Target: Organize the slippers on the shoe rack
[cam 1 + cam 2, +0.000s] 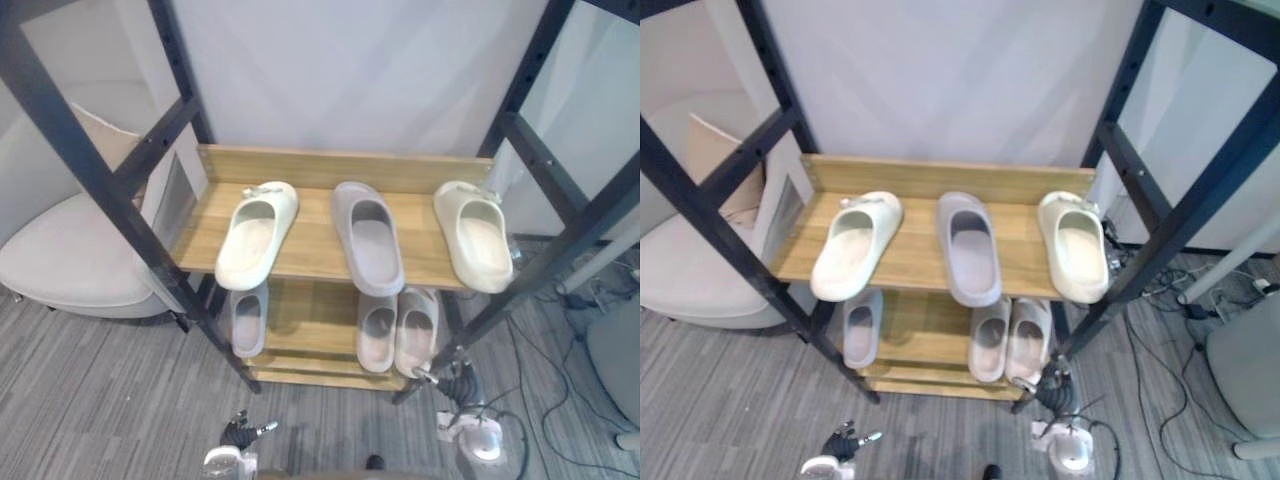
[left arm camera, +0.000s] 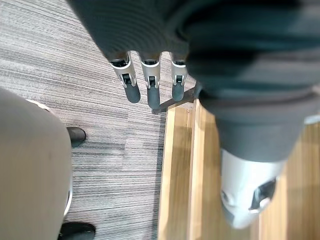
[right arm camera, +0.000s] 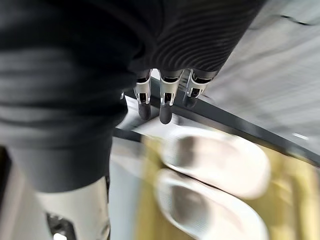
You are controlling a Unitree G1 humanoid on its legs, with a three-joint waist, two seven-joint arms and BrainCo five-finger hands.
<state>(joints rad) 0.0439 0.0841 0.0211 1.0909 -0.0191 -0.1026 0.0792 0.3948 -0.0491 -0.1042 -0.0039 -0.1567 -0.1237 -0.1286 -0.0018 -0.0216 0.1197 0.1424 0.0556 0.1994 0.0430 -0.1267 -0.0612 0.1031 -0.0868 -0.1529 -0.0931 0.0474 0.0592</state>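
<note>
Sorting is under way, by the look of it, though both hands are empty and low before the shoe rack (image 1: 320, 165).

Upper shelf, left to right:
- cream slipper (image 1: 257, 235)
- grey slipper (image 1: 368, 238)
- second cream slipper (image 1: 474, 235)

Lower shelf:
- single grey slipper (image 1: 247, 320) at the left
- pale pair (image 1: 417, 330) side by side at the right

The next move probably calls for a reach up to the middle grey slipper, so that the cream two can sit together.

The left hand (image 1: 238, 433) hangs over the floor by the rack's foot, its fingers (image 2: 151, 85) straight and holding nothing. The right hand (image 1: 452, 378) hangs near the pale pair, its fingers (image 3: 165, 97) likewise straight and empty.
</note>
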